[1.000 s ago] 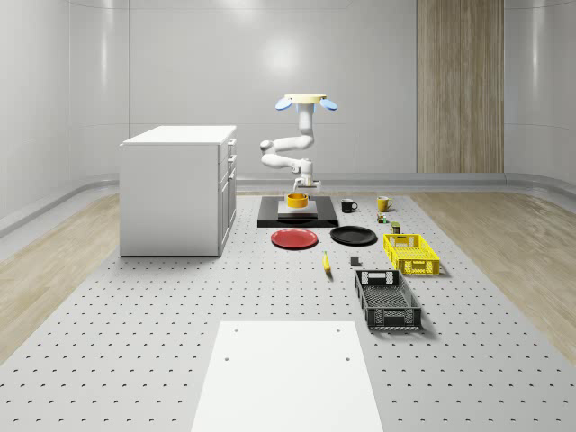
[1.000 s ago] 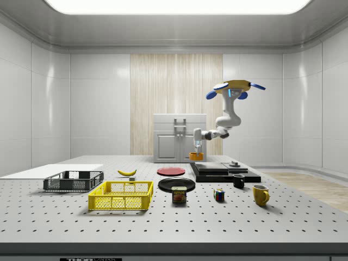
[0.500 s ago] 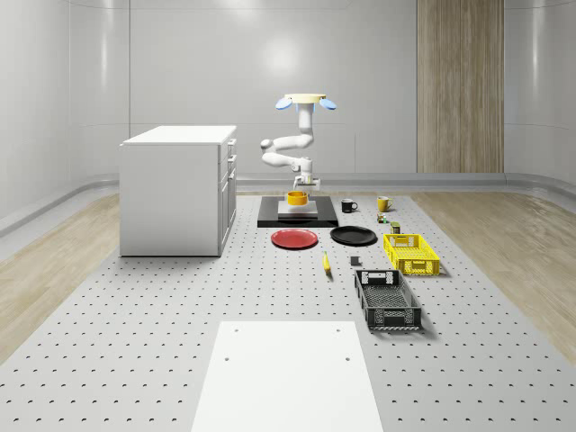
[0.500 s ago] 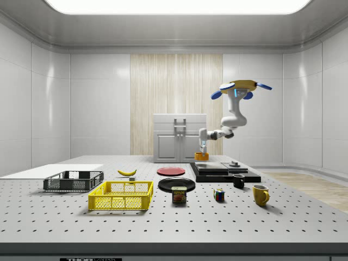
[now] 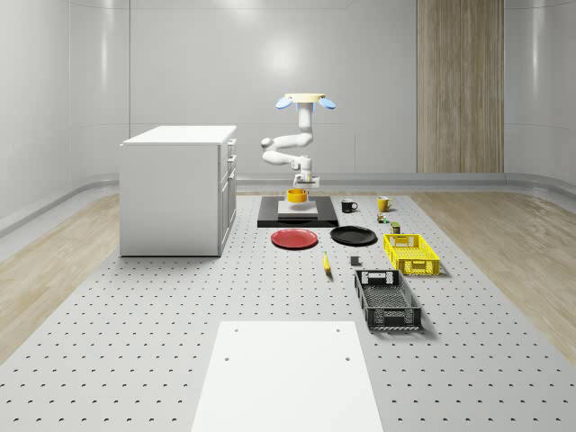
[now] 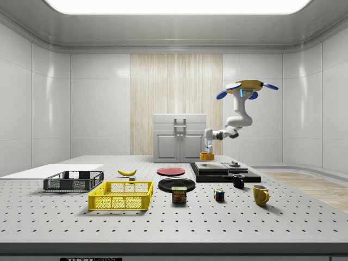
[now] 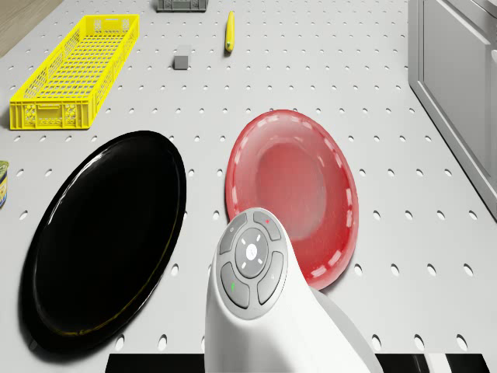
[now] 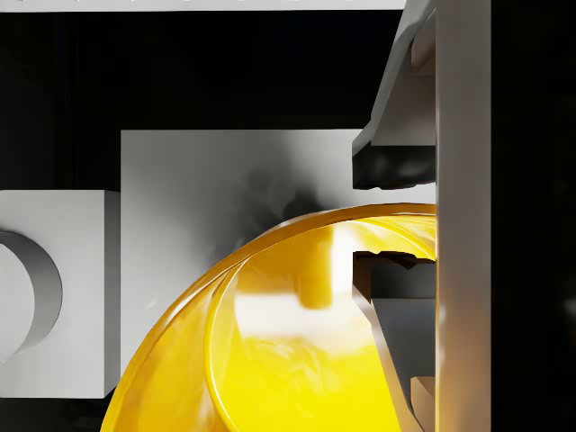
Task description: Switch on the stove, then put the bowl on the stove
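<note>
The yellow bowl (image 8: 270, 360) hangs just over the grey burner plate (image 8: 198, 180) of the black stove (image 5: 270, 220). My gripper (image 8: 396, 220) is shut on the bowl's rim, one finger (image 8: 396, 166) outside and one inside. In the side view the bowl (image 6: 206, 156) sits under the gripper (image 6: 208, 149), above the stove's (image 6: 217, 173) left part. The stove's round knob (image 6: 235, 163) is to the side view's right of the bowl. The drone (image 5: 306, 101) hovers above and behind the stove, arm bent down to the bowl (image 5: 297, 195).
A red plate (image 7: 291, 194) and a black plate (image 7: 109, 233) lie in front of the stove. Nearby are a yellow basket (image 5: 411, 253), a black basket (image 5: 387, 300), a banana (image 5: 326, 263), two mugs (image 6: 261, 194), a can (image 6: 179, 194) and a white cabinet (image 5: 180, 189).
Drone, arm and held bowl have moved toward the side view's right, from the stove's left edge to farther over its top.
</note>
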Controlling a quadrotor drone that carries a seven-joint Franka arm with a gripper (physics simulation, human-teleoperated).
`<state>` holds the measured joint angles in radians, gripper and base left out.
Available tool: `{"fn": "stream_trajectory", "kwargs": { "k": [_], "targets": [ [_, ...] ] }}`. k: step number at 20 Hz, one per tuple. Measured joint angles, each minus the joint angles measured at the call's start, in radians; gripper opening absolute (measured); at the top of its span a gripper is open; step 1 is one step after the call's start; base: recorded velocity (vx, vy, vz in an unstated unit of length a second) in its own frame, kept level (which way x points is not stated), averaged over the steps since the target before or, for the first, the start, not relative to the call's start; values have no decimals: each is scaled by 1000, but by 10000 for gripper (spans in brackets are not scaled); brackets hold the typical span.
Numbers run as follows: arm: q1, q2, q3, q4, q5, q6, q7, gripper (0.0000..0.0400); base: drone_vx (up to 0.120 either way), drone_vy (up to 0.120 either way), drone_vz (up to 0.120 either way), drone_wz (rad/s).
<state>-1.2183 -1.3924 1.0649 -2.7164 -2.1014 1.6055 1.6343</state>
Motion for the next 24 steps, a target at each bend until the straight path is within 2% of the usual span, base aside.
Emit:
{"fn": "stream_trajectory", "kwargs": {
  "k": [17,18,20,22,24],
  "targets": [
    [-26,22,-119,80,-112,69,-10,100,-5,0,0,0],
    [-26,23,-123,83,-116,70,-11,166,0,0,0,0],
    [-26,26,-128,87,-121,72,-12,258,0,0,0,0],
    [-24,28,-126,84,-120,68,-13,314,0,0,0,0],
    [-20,27,-116,76,-112,59,-14,348,0,0,0,0]
  ]
}}
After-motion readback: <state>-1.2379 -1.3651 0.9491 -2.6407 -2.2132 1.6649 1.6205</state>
